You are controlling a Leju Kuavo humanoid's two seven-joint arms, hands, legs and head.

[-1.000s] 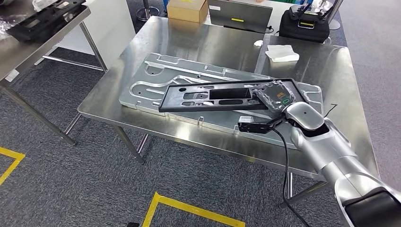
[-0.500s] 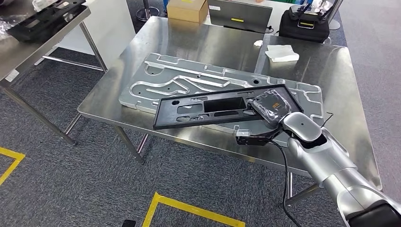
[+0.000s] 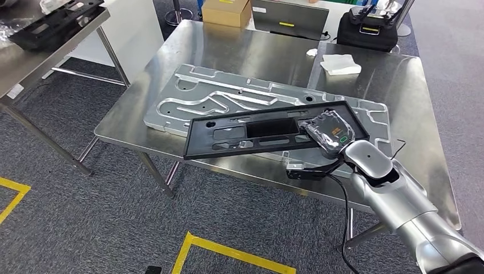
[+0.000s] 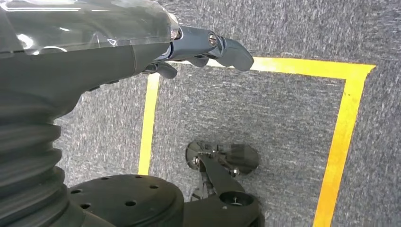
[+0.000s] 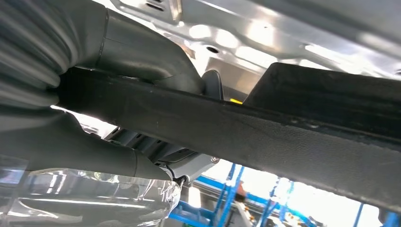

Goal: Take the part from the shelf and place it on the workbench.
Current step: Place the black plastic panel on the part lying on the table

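Right hand (image 3: 331,132) grips the black plastic frame panel (image 3: 268,132) at its 3 o'clock end. The panel's long body cantilevers out toward 9 o'clock, hanging just above the tabletop (image 3: 240,54). The right wrist view shows the thumb and fingers (image 5: 142,61) clamped over the panel's edge.

Left hand (image 4: 203,45) hangs over the grey carpet and yellow floor tape (image 4: 347,137), holding nothing, fingers loosely apart.

Risks, as I judge them:
- A one-ended grasp on a long panel means heavy leverage. The free end may sag, twist or slip in the fingers.
- The free corner overhangs the tabletop's near edge. Released there, the panel could tip off onto the floor.
- The embossed aluminium plate (image 3: 200,100) lies beneath. Its ribs and raised studs could catch the panel's underside and leave it rocking.
- Hard plastic on polished metal may skid when let go.

Materials:
- Panel: matte black, finely grained, long rectangle with a raised rim and several cut-outs.
- Plate: bright, pressed channels, rounded outline.
- Tabletop: brushed stainless steel, reflective.
- White cloth (image 3: 340,64) at 1 o'clock, cardboard box (image 3: 226,11) at 12, well apart from the work.
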